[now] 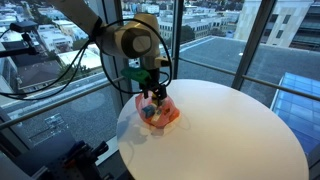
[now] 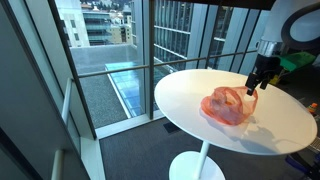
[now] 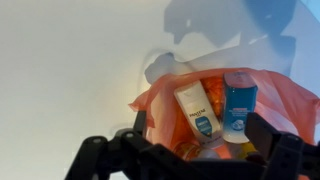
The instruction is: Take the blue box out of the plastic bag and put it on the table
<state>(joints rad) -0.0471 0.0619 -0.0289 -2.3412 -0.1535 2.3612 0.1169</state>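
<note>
An orange-red plastic bag (image 3: 160, 105) lies open on the round white table (image 1: 230, 130); it shows in both exterior views (image 1: 165, 115) (image 2: 228, 106). Inside it, a blue box (image 3: 238, 105) stands next to a white Pantene tube (image 3: 195, 112), and a bit of blue shows in an exterior view (image 1: 148, 113). My gripper (image 3: 200, 142) hangs just above the bag's mouth, its fingers spread wide on either side of the tube and the box and holding nothing. It also shows over the bag in both exterior views (image 1: 155, 95) (image 2: 252, 86).
The table edge (image 1: 125, 130) runs close to the bag. Glass window walls (image 2: 150, 40) stand right behind the table. More small items lie deeper in the bag, mostly hidden by my gripper.
</note>
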